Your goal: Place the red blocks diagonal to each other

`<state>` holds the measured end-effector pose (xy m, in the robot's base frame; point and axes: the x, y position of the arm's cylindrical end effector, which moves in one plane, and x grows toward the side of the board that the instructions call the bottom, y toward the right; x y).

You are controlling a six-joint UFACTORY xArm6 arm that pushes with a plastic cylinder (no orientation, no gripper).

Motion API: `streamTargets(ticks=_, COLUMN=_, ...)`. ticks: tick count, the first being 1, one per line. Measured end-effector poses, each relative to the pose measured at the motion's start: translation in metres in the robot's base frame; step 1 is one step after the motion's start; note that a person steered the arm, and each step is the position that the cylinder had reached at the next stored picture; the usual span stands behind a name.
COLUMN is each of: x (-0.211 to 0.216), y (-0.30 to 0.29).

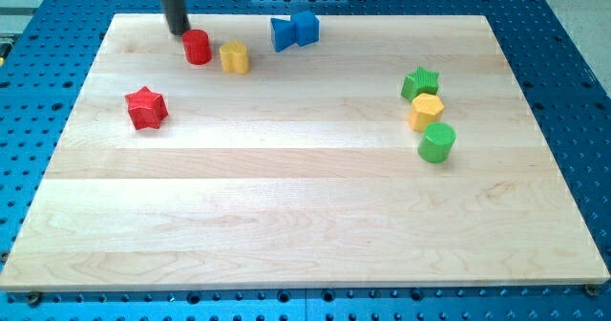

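The tool, a bare rod with nothing held, has its tip (179,31) set just up-left of the red cylinder (197,47), near the surface's (286,197) top-left. The red star (146,108) lies lower left. Both are judged light, rigid and easily slid; pushes should be centred on a side face.
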<state>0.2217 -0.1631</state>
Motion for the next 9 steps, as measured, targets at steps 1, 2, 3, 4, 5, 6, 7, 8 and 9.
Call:
streamTargets(ticks=1, x=0.092, y=0.005)
streamTargets(ticks=2, x=0.166, y=0.046)
streamTargets(ticks=3, x=0.136, y=-0.012)
streamTargets(ticks=4, x=0.138, y=-0.095)
streamTargets(ticks=5, x=0.179, y=-0.038)
streamTargets(ticks=6, x=0.195, y=0.044)
streamTargets(ticks=7, x=0.22, y=0.104)
streamTargets(ticks=8, x=0.244, y=0.165)
streamTargets(ticks=9, x=0.272, y=0.199)
